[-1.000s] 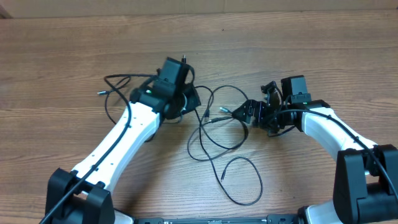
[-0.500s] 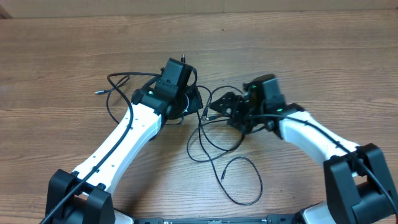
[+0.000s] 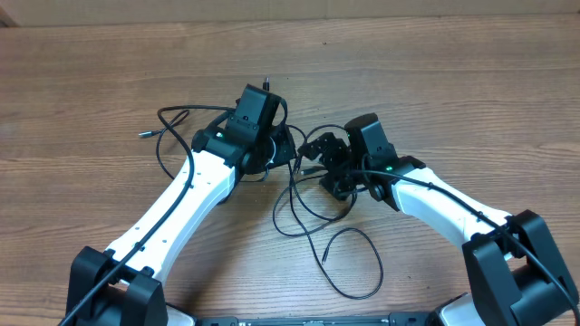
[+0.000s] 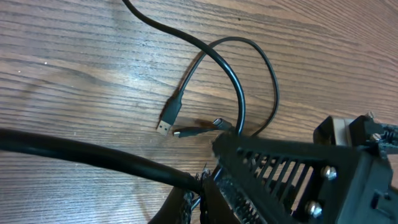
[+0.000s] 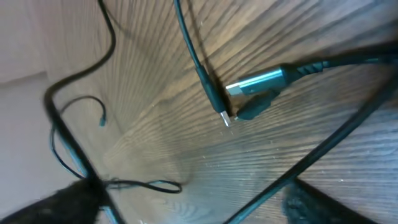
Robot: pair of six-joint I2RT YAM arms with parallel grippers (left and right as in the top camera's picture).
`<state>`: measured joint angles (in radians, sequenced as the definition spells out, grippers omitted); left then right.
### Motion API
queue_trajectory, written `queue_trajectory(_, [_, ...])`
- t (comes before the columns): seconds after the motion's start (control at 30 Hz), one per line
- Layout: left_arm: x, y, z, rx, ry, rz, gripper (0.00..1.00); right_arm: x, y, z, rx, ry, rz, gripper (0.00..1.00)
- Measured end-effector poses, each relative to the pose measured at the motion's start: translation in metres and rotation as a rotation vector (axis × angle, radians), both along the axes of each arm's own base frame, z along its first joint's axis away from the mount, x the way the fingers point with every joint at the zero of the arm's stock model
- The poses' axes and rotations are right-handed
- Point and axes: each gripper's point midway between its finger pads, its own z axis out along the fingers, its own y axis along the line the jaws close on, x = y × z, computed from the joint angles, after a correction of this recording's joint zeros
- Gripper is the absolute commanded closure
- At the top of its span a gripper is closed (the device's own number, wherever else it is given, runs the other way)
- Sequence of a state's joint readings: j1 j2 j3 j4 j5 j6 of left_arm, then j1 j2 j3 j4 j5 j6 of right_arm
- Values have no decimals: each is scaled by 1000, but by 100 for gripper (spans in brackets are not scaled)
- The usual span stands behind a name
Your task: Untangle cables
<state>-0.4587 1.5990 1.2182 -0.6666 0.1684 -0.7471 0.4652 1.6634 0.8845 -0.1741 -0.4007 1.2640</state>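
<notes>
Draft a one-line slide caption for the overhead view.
Left arm and open right gripper meet over the tangled black cables on the wooden table.

The top camera is hanging high over the table and looking down at a slant. It is showing the table's far edge at the top of its picture and the feet of both arms at the bottom. It is taking in most of the left arm, the right arm and all the cables.

The left wrist camera is sitting low and close, looking down at a slant at two plugs on the wood. The right wrist camera is sitting closer still, tipping sideways, and is showing a blurry shiny plug. All three are looking at the middle of the table.
</notes>
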Motion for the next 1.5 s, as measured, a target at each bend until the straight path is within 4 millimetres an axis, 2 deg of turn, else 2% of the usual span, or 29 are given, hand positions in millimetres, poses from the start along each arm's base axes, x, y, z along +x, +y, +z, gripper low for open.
queue_trajectory(0.07, [0,0,0,-3,1,-2,96,1,0,0,3,8,-17,39])
queue_trajectory(0.23, [1,-6,6,-43,-12,-23,96,-1,5,1,18,32,-46,49])
queue_trajectory(0.37, [3,-9,20,-77,-47,-35,96,-7,18,1,15,24,-33,85])
queue_trajectory(0.43, [2,-10,25,-83,-62,-43,96,-11,21,0,4,22,-24,96])
queue_trajectory(0.57, [6,-1,32,-81,-94,-57,96,-10,9,-9,-62,11,-26,96])
queue_trajectory(0.63, [13,13,39,-77,-120,-39,96,-6,-2,-14,-104,-7,-18,96])
queue_trajectory(0.73, [29,50,55,-72,-176,30,96,6,-22,-17,-149,-44,-15,96])
queue_trajectory(0.87, [48,106,88,-54,-275,138,96,27,-68,-22,-226,-87,-38,96])
queue_trajectory(1.0, [55,141,117,-34,-359,197,96,32,-127,-34,-344,-55,-99,96])
queue_trajectory(1.07, [56,152,121,-26,-370,219,96,31,-155,-40,-404,-29,-130,96])
queue_trajectory(1.17, [54,164,118,-10,-355,239,96,27,-193,-46,-482,5,-158,96])
queue_trajectory(1.23, [55,169,117,-5,-355,246,96,25,-210,-49,-518,18,-169,96])
queue_trajectory(1.33, [54,167,118,-20,-353,238,96,23,-224,-50,-537,18,-157,95])
queue_trajectory(1.37, [53,163,118,-36,-351,224,96,23,-222,-49,-532,7,-124,85])
queue_trajectory(1.43, [51,156,119,-59,-344,201,95,23,-212,-47,-501,-35,-29,46])
queue_trajectory(1.47, [49,151,118,-69,-335,189,96,23,-205,-46,-485,-64,24,39])
queue_trajectory(1.5, [47,147,116,-77,-323,185,96,22,-196,-44,-456,-96,93,36])
